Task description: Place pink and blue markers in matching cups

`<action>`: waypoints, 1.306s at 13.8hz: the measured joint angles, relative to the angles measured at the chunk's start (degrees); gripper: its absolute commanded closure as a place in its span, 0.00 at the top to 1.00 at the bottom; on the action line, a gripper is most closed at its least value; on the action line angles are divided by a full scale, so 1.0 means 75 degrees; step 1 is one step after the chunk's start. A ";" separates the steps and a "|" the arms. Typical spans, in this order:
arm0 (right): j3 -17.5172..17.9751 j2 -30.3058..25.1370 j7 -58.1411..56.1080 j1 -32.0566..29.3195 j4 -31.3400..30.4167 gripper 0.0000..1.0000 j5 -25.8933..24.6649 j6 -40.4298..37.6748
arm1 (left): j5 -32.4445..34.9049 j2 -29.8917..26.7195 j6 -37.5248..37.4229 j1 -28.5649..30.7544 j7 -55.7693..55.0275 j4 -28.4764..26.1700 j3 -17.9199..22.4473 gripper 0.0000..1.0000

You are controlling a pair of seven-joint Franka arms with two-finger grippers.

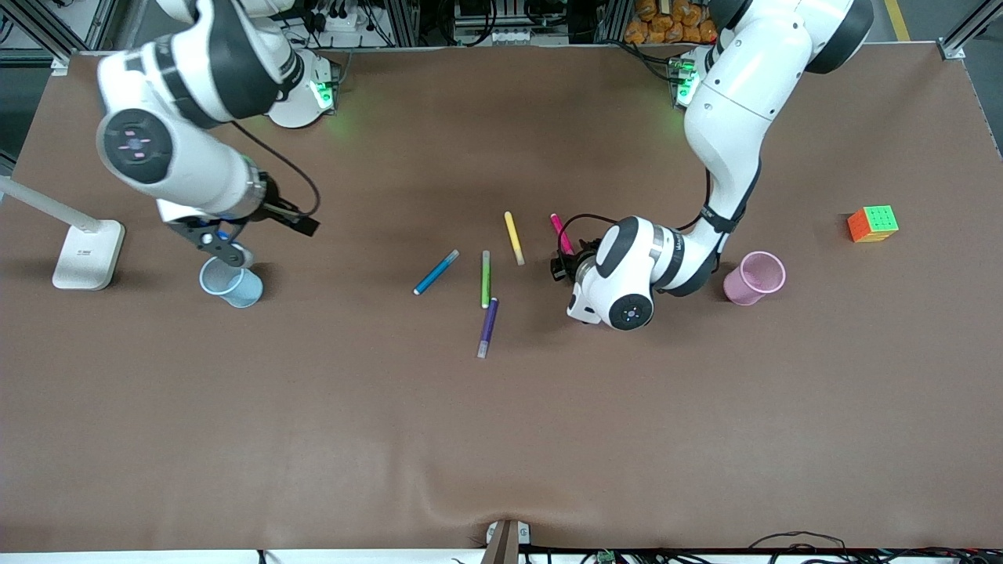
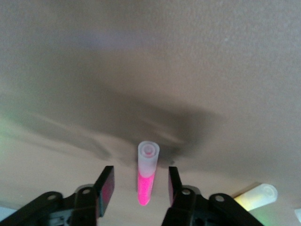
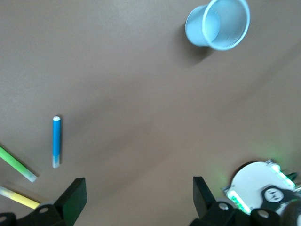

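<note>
The pink marker (image 2: 146,172) lies on the table (image 1: 501,439) between the spread fingers of the left gripper (image 2: 140,188). The right gripper (image 3: 136,197), also spread, hangs near the blue cup (image 3: 218,23).

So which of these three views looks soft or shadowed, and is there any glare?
Left wrist view: soft throughout, with a broad dark shadow on the brown table around the magenta-pink marker with a pale cap, which lies between the open left gripper fingers. Right wrist view: mostly sharp. Front view: even light, green glow at both arm bases.
</note>
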 measured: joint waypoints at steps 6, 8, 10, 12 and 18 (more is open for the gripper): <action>0.0891 0.0007 0.1619 0.0035 -0.0780 1.00 0.0001 0.1101 | -0.0037 0.0037 0.0077 0.0007 0.0000 0.0029 -0.0001 0.00; 0.1219 0.0039 0.2248 0.0060 -0.1063 1.00 0.0003 0.1626 | -0.0038 0.0037 0.0072 0.0026 0.0000 0.0044 0.0000 0.00; 0.1613 0.0108 0.2941 0.0126 -0.1470 1.00 0.0003 0.2330 | -0.0037 0.0008 -0.0079 0.0092 0.0000 0.0136 0.0003 0.00; 0.1905 0.0303 0.3568 0.0228 -0.1782 1.00 -0.0001 0.2928 | 0.0173 -0.0228 -0.0684 0.0285 0.0000 0.0360 0.0007 0.00; 0.1975 0.1135 0.4927 0.0417 -0.1858 1.00 -0.0025 0.3859 | 0.1933 -0.2106 -0.1666 0.0817 0.0000 0.0778 0.0058 0.00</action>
